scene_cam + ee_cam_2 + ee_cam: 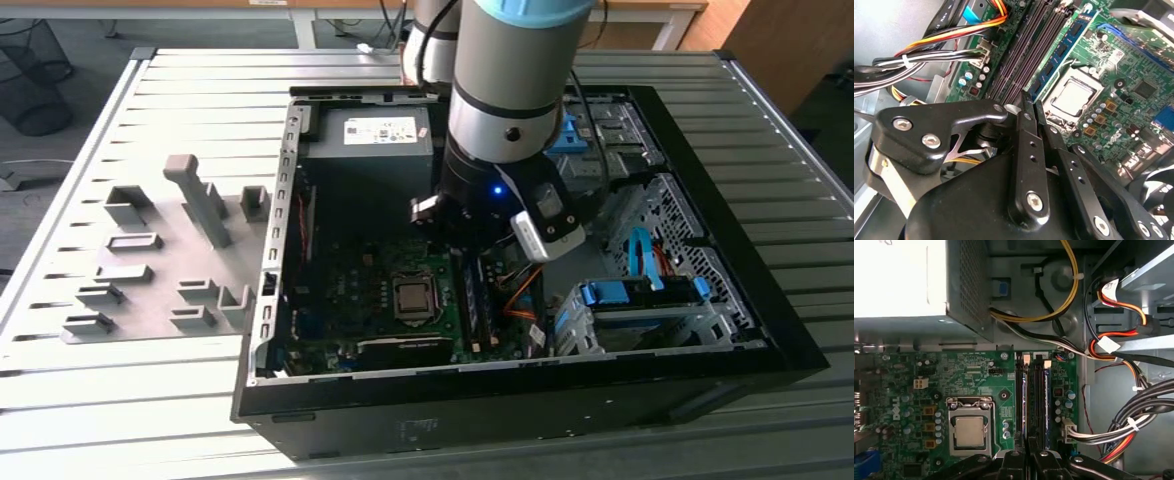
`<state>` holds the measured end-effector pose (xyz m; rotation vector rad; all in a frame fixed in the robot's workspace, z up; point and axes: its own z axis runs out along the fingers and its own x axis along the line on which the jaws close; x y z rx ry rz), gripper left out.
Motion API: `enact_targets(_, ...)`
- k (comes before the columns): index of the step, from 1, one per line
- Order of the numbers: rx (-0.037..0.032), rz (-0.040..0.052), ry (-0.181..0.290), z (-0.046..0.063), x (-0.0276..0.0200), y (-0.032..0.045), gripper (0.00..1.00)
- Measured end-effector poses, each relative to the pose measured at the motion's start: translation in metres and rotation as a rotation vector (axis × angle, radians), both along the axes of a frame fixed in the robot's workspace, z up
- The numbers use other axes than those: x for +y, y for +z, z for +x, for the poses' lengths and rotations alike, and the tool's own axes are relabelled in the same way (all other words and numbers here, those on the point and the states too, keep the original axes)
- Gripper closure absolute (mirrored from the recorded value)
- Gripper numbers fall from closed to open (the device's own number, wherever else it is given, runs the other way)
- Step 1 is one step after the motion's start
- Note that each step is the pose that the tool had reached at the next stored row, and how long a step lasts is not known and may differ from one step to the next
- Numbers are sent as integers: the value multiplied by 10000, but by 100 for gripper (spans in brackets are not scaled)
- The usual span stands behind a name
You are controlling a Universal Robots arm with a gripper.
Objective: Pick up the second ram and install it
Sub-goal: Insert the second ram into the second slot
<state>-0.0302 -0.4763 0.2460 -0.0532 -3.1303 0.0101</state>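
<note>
- Now the gripper (1030, 107) hovers above the motherboard's memory slots (1031, 405), fingers nearly together, holding nothing visible.
- Second ram (1045, 395) apparently stands in its slot.
- Uneven pressing could leave it half-seated, I judge.

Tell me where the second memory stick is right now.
The memory stick stands in a motherboard slot beside the processor in the second wrist view, just beyond the shut fingers of the gripper.
</note>
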Motion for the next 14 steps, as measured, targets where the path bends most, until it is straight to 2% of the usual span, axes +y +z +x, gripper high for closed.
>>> enact_targets(7, -1, 9, -2, 7, 0, -15, 86)
enact_targets(9, 7, 16, -1, 14, -1, -42, 86)
enact_targets(10, 31, 21, 43, 18, -1, -99, 86)
enact_targets(14, 36, 18, 86, 19, -1, -122, 86)
